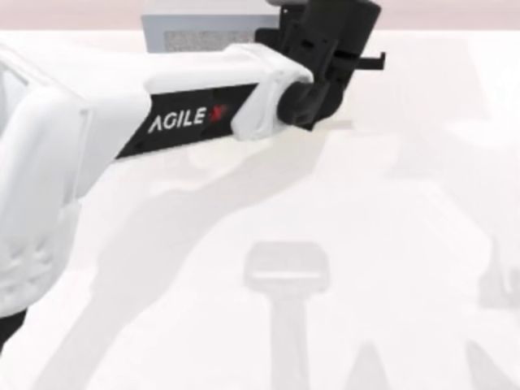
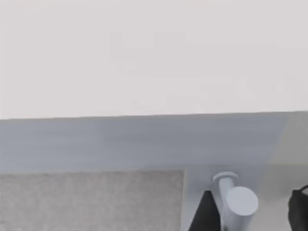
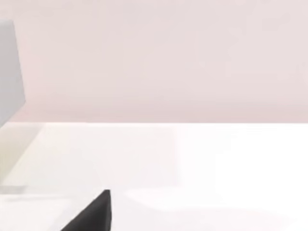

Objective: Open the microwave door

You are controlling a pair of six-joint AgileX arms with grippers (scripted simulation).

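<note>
The microwave (image 1: 191, 20) stands at the table's far edge, left of centre. Its door (image 2: 91, 144) fills the lower half of the left wrist view, with the speckled mesh window (image 2: 86, 199) and a round light-grey handle (image 2: 238, 202) sticking out beside it. My left gripper (image 2: 252, 214) is open around that handle: one dark finger (image 2: 207, 219) lies close against it and the other (image 2: 299, 209) stands well off. From above, the left gripper (image 1: 325, 36) is at the microwave's right front corner. My right gripper (image 3: 96, 216) is out of the top view, parked low over the table.
The white table (image 1: 390, 244) carries only the arms' shadows. A grey side of the microwave (image 3: 9, 72) shows in the right wrist view, with a pale pink wall behind the table's far edge.
</note>
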